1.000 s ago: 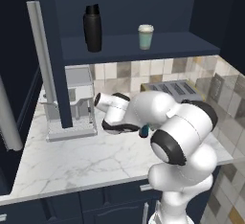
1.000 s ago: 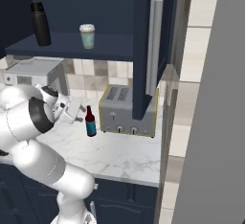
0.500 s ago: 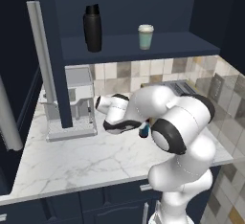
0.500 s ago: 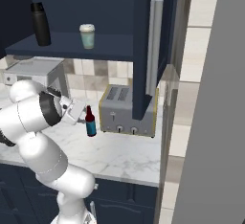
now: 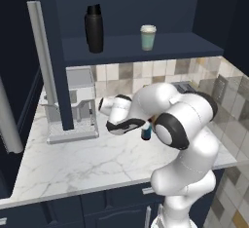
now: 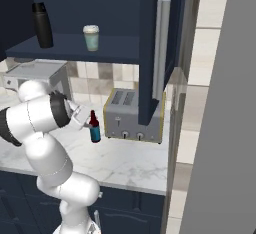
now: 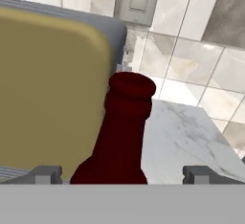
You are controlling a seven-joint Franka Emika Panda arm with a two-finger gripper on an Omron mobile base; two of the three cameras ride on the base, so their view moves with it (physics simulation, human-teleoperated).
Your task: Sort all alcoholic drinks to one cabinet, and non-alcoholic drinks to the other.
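Claw (image 7: 122,173) spread wide, its 2 fingertips flanking the dark red-brown bottle (image 7: 120,137).

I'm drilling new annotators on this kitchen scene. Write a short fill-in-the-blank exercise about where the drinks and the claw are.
1. The black flask and the teal cup stand on the cabinet ____.
2. The dark red bottle stands on the marble ____.
3. In the right base view, the appliance to the right of the bottle is a ____.
4. The claw's fingertips sit either side of the ____.

Missing words: shelf; counter; toaster; bottle
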